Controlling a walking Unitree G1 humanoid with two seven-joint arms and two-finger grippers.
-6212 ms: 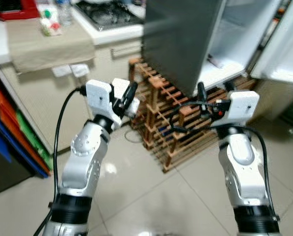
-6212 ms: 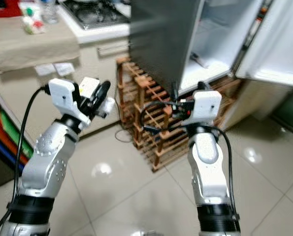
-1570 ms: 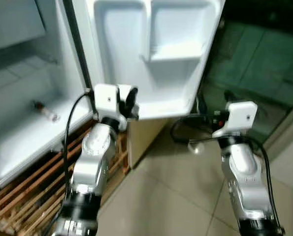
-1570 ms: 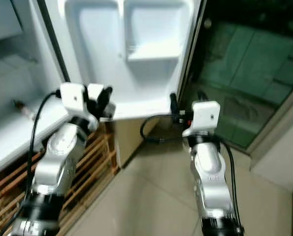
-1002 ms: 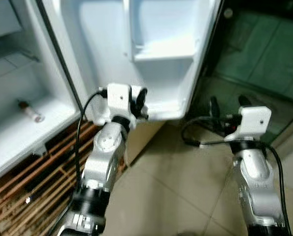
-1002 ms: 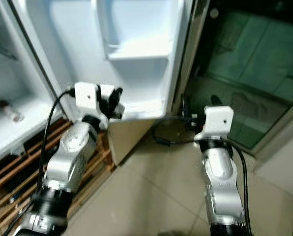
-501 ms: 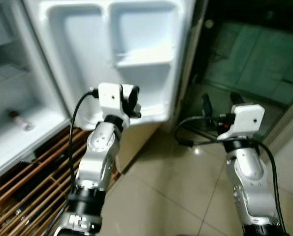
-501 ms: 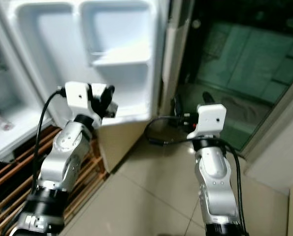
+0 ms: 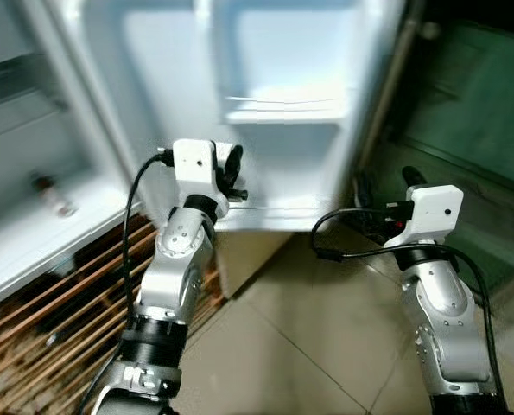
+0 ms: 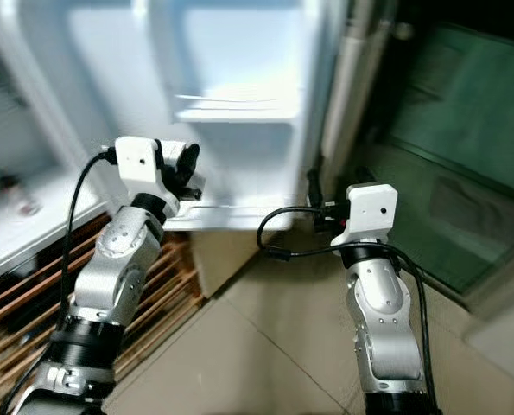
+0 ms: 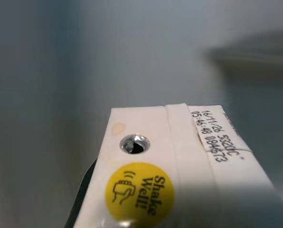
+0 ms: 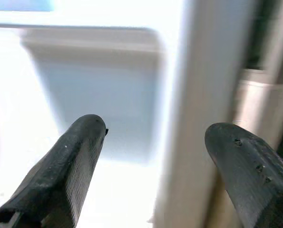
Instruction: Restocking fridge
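Here a small bottle (image 9: 52, 196) is lying on the white fridge shelf (image 9: 32, 238) at far left, above a wooden rack (image 9: 49, 328) standing on the tiled floor (image 9: 326, 346). The left end effector (image 9: 231, 177) is clenching a white carton (image 11: 174, 175) with a yellow "Shake Well" sticker, holding it close against the open fridge door (image 9: 274, 104) near its lower bin. The right end effector (image 9: 386, 186) is hovering released, fingers (image 12: 74, 161) spread, near the door's edge, beside dark green glass (image 9: 472, 130).
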